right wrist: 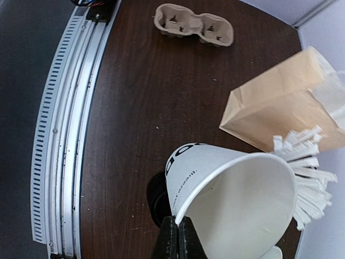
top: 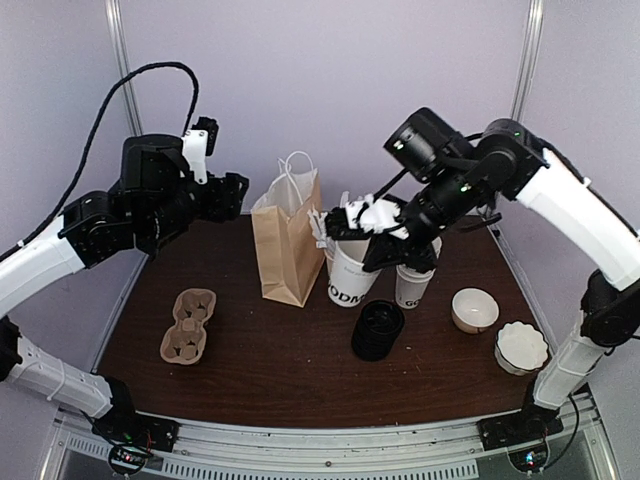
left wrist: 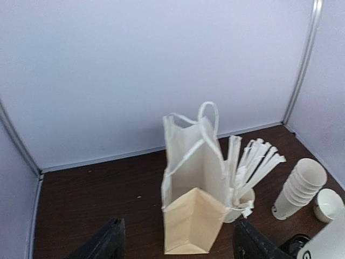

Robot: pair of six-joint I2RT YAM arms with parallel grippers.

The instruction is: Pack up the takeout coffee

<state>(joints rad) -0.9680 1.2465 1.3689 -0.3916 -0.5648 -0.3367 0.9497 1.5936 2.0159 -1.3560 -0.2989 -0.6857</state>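
Note:
The takeout coffee cup [right wrist: 232,183], white paper with dark lettering and no lid on it, hangs tilted with its mouth toward the wrist camera. My right gripper [right wrist: 178,226] is shut on its rim. From above, this cup [top: 352,275] sits right of the brown paper bag [top: 288,235], under the right gripper [top: 392,250]. A stack of black lids [top: 378,330] stands just in front of and below it. My left gripper [left wrist: 175,245] is open and holds nothing, raised left of and in front of the bag [left wrist: 197,205], whose mouth is open.
A cup of white sticks [left wrist: 253,162] stands against the bag's right side. A stack of lidless cups [top: 415,285] is to the right of the held cup. Two white bowls [top: 474,309] [top: 521,347] lie at the right. A cardboard cup carrier [top: 190,325] lies front left.

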